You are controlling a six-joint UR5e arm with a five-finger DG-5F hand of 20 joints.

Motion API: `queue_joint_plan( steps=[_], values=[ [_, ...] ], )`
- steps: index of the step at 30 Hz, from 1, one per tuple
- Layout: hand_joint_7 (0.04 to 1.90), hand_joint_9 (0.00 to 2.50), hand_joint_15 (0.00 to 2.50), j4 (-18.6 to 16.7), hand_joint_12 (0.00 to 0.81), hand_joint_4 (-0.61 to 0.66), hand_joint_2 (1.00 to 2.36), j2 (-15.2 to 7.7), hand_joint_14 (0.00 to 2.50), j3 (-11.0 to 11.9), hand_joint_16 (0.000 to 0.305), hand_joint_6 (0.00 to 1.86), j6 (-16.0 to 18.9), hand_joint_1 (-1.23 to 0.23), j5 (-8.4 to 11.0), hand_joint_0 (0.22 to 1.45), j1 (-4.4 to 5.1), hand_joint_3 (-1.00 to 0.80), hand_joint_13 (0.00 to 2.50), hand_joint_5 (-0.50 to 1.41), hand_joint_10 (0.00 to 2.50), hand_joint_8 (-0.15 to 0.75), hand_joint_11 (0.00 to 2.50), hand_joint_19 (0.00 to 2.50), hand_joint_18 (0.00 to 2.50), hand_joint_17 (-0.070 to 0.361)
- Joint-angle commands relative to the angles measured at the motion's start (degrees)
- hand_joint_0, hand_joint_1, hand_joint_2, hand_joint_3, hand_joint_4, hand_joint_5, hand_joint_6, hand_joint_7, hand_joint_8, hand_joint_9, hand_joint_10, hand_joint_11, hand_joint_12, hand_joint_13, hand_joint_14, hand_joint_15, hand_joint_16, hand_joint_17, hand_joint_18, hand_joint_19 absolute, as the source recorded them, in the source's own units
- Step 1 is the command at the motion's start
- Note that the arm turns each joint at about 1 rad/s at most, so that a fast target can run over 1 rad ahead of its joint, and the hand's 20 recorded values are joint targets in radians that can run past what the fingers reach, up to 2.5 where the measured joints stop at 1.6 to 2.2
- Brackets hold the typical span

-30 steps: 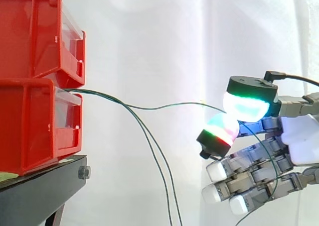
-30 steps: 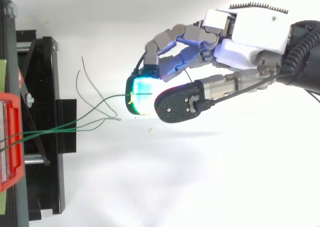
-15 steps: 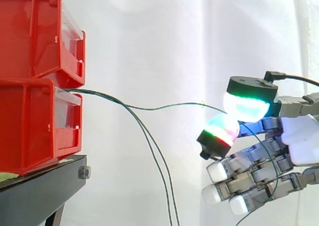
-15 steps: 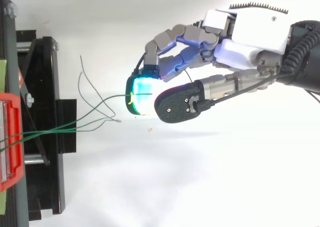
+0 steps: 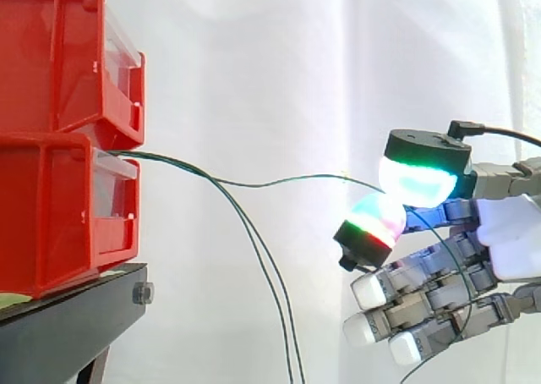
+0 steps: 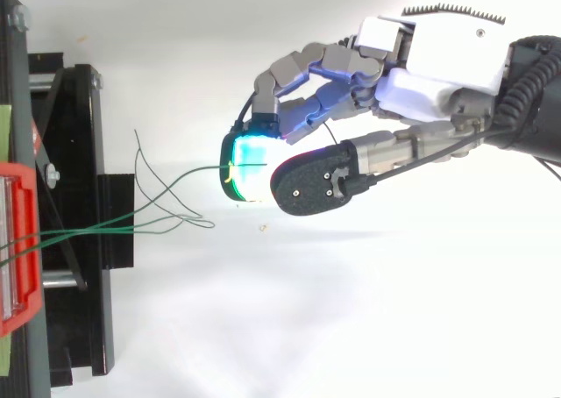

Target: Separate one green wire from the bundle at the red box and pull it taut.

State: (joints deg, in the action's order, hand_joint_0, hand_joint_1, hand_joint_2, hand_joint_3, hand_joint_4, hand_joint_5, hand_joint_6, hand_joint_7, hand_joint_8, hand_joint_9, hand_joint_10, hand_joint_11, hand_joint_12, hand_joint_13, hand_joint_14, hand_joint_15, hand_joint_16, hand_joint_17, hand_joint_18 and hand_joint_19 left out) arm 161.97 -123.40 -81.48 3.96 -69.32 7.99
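The thin green wire, which looks light, limp and probably slippery, sags slightly from the lower red box to the hand, whose two glowing pads pinch it well clear of the drooping bundle, a sound hold if squeezed firmly.

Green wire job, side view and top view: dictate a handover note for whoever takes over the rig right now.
Robot hand: shut on one green wire, pinched between its glowing pads.
Things: that wire runs from the lower red bin across to the pinch. Two other green wires hang loose from the same bin.
Done: one wire separated and gripped.
Left: the wire is not yet taut; it bows slightly. Probably draw the hand away from the bin until it runs straight.
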Motion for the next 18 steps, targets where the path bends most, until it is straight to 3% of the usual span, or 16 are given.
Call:
queue_joint_plan(
  steps=[1,7,14,18],
  values=[
    [1.01,0.79,0.3,0.0,0.345,0.0,1.02,0.0,0.01,0.0,0.048,0.89,0.0,-0.72,-0.02,0.57,-0.08,-0.12,0.5,-0.11,0.01,0.232,0.4,0.44,0.46,0.108],
    [1.01,0.78,0.3,0.0,0.332,0.04,1.02,0.0,0.01,-0.1,0.045,0.88,0.0,-0.7,-0.02,0.56,0.01,-0.2,0.48,-0.12,0.01,0.224,0.42,0.45,0.43,0.101],
    [0.98,0.78,0.31,0.0,0.34,0.08,1.01,0.0,0.01,0.0,0.047,0.84,0.0,-0.62,-0.02,0.52,0.01,-0.42,0.47,-0.12,0.02,0.235,0.41,0.45,0.43,0.106],
    [0.99,0.78,0.3,0.0,0.342,0.09,1.01,0.0,0.01,0.0,0.047,0.84,0.0,-0.61,-0.02,0.52,0.01,-0.42,0.47,-0.12,0.01,0.236,0.41,0.45,0.43,0.106]
  ],
)
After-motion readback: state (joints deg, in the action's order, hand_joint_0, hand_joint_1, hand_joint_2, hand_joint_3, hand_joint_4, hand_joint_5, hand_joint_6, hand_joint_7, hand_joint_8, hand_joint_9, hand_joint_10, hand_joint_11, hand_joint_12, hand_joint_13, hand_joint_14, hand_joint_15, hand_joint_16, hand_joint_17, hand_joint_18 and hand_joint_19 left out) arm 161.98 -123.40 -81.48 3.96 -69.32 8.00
